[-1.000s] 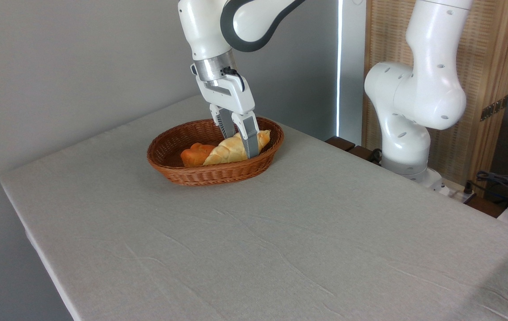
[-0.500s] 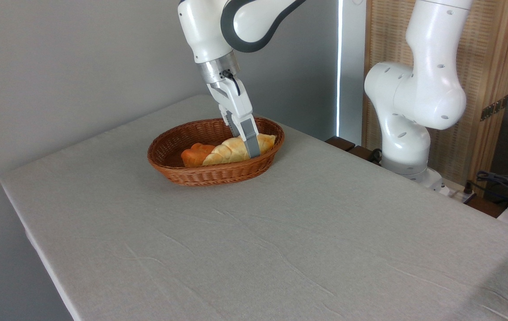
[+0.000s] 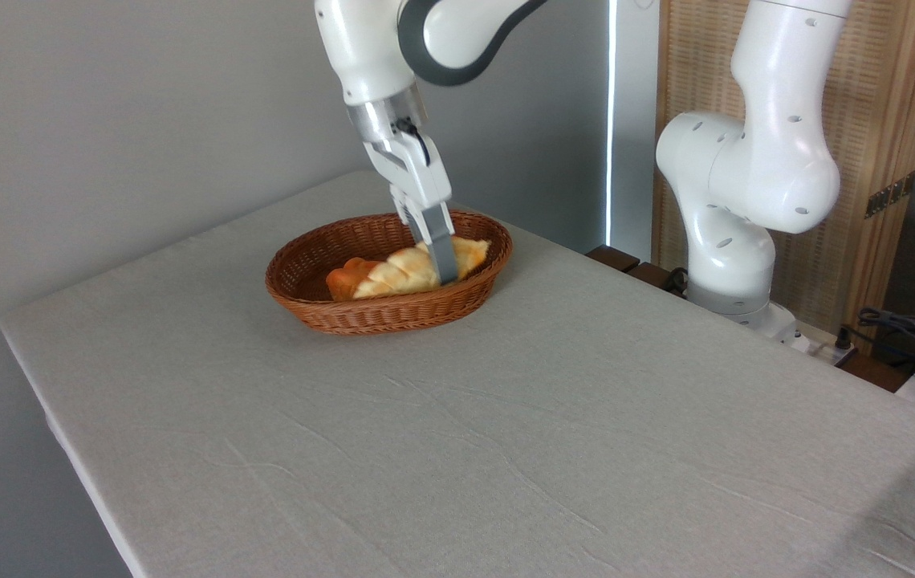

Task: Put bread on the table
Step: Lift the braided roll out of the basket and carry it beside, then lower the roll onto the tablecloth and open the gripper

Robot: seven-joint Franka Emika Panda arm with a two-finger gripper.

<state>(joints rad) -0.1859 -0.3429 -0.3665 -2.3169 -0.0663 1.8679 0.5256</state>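
Bread (image 3: 401, 271) sits in the wicker basket (image 3: 321, 309), beside an orange bun (image 3: 339, 280) at its left end; your gripper (image 3: 443, 269) is clamped across the loaf's right part. You see the cloth-covered table (image 3: 506, 449), with a grey wall (image 3: 104, 120) behind

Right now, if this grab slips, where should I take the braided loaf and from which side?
Grip the bread across its middle, coming from above. It lies lengthwise in the basket, whose rim blocks the sides. The gripper is already at its right half.
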